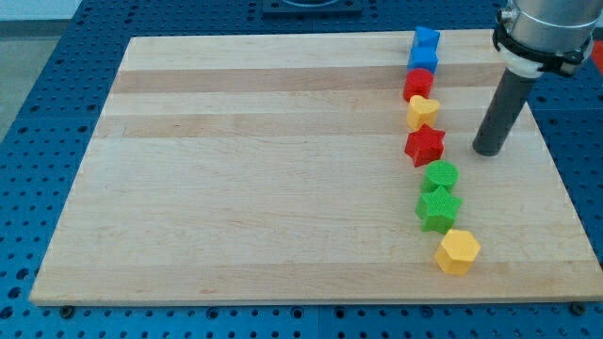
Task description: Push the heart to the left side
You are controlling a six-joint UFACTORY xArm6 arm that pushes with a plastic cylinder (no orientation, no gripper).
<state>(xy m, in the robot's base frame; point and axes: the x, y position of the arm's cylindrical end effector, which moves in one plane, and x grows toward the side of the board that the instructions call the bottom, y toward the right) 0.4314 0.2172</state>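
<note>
Yellow heart (423, 112), my tip (488, 151) to view's right

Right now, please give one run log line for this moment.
my tip: view's right of red star, apart | yellow heart: in block column, not yet pushed left

One camera only, set high before my board (283, 179), looking down at a slant. Moderately near; the whole board shows.
</note>
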